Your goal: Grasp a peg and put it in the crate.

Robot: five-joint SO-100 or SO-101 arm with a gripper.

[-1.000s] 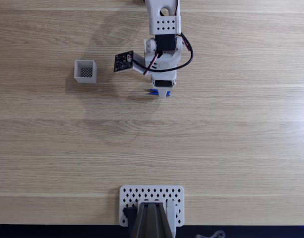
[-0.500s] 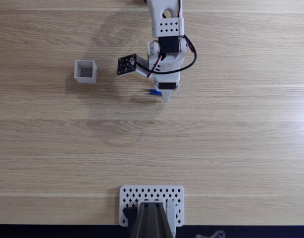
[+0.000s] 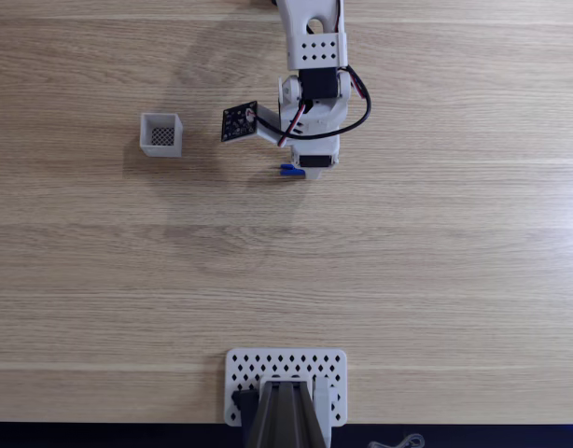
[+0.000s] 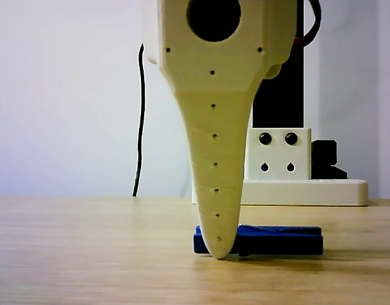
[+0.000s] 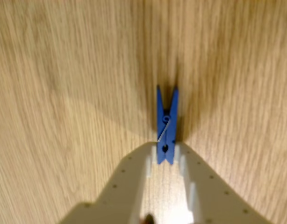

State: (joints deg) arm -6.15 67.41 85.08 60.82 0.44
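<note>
A: Start with the biggest thing.

B: The wooden table (image 3: 436, 261) spans the whole fixed view, grain running left to right. The white arm (image 3: 314, 56) enters from the top centre of that frame and reaches down toward the middle.

A: And at the bottom edge?

B: A white perforated plate (image 3: 286, 366) sits at bottom centre, with a dark mount rising from it.

A: Where is the crate?

B: The crate (image 3: 161, 134) stands in the upper left of the fixed view, well apart from the arm, its dark mesh bottom showing.

A: The gripper?

B: In the wrist view the gripper (image 5: 165, 156) comes in from the bottom edge, its two pale fingers (image 5: 134, 168) set on either side of the peg's near end. They sit close against it, with thin gaps just visible, so the jaws are narrowed around the peg, but I cannot tell whether they are pinching it.

A: And the peg itself?

B: The peg (image 5: 166, 125) lies flat on the table at centre frame in the wrist view. In the other view, one fingertip touches down in front of its left end (image 4: 281, 239).
</note>
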